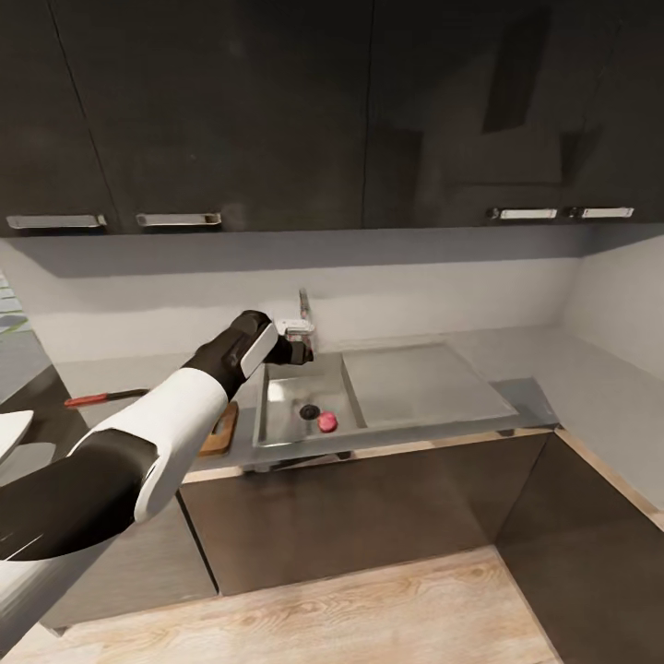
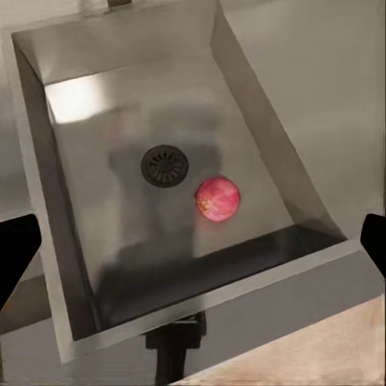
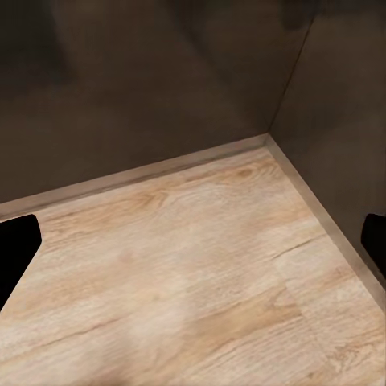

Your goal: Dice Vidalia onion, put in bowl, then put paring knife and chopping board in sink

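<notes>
Dark cabinets are surrounding a grey desk [image 1: 590, 397] with a steel sink [image 1: 277, 406] set in it. Inside the sink, the onion [image 2: 218, 199] is lying just beside the drain [image 2: 165, 165]. The left gripper [image 1: 297, 349] is hovering above, jaws spread wide. The right gripper [image 3: 193, 241] is facing the floor [image 3: 177, 281], jaws likewise wide. Judging by look, the onion is light, firm, round and slippery; gripping across its middle seems best.

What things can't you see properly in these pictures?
- Chopping board: head view, mostly hidden behind the left arm.
- Paring knife: head view, blade end hidden by the same arm.
- Bowl: cut off by the head view's edge.
- Left gripper: its fingers are too small and dark there to make out.
</notes>
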